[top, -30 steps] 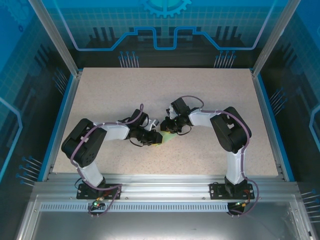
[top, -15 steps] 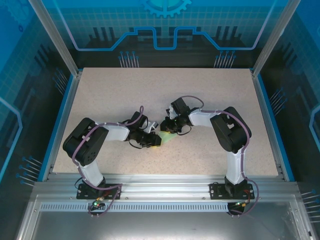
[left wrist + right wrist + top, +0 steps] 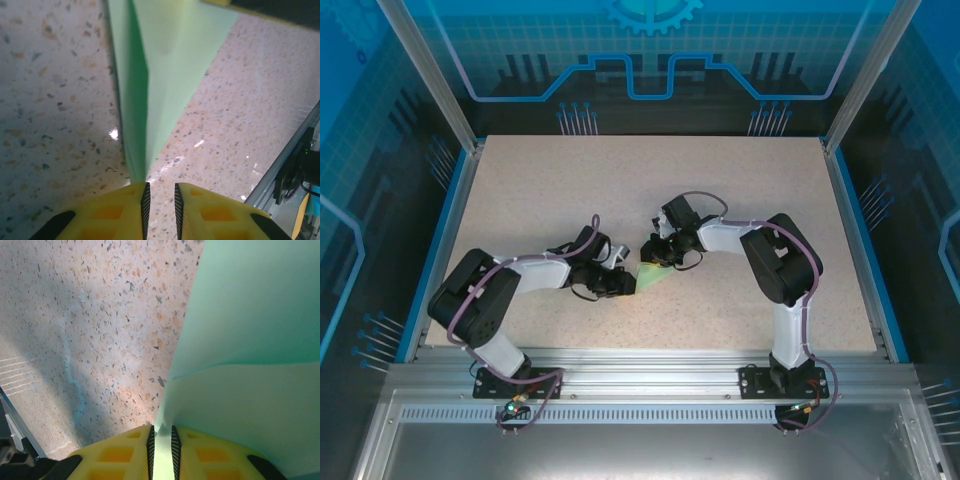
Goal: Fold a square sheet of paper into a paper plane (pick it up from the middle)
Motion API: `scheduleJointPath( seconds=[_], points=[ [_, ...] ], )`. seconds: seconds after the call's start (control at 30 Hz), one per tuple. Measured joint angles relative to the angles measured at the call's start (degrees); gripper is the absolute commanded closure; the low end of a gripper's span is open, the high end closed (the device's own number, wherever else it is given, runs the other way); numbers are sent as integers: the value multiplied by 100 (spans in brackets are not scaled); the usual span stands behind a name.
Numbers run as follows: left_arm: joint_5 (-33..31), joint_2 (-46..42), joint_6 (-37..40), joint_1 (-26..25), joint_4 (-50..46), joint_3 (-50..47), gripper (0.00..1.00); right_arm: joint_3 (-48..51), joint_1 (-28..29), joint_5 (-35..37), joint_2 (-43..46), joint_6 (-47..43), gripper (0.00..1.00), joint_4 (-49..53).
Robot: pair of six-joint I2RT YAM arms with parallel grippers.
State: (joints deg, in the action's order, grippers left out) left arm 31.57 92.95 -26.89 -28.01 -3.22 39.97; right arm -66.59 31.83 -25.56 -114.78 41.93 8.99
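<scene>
**Paper** [image 3: 655,276]: folded to a taper, lying mid-desk [image 3: 740,190], somewhat nearer the front edge. Right gripper [image 3: 161,436] slightly open at its wide end. Left gripper [image 3: 160,194] at the pointed tip, jaws narrowly apart, and I cannot tell whether it grips. Risk: opposing pulls could tear the sheet or skew the fold, and a loose tip could slip free.

Both arms, the left arm [image 3: 485,300] at lower left and the right arm [image 3: 782,262] right of centre, have bulky black joint housings joined by pale grey-white links. Purple cables loop along them. Each stands on a black base plate. The left pincer [image 3: 160,200] and right pincer [image 3: 161,440] have yellow fingers with recessed pockets and black ribbed pads.
</scene>
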Motion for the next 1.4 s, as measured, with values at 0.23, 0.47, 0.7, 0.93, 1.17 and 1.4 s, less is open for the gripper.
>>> scheduleJointPath(
  seconds=[0.23,0.47,0.7,0.93,1.17,1.4],
  points=[
    [-22,-94,-131,0,15,273,74,0,0,0,0,2,78,0],
    [170,369,-164,0,223,813,73,0,0,0,0,2,78,0],
    [402,859,-164,-2,267,839,74,0,0,0,0,2,78,0],
    [284,1117,-146,-2,260,839,81,-4,0,-4,0,2,78,2],
    [118,1132,-160,-2,334,765,93,-28,-15,-17,68,-20,75,74],
    [129,1137,-170,0,439,713,96,216,-444,219,1134,-59,75,195]
  ],
)
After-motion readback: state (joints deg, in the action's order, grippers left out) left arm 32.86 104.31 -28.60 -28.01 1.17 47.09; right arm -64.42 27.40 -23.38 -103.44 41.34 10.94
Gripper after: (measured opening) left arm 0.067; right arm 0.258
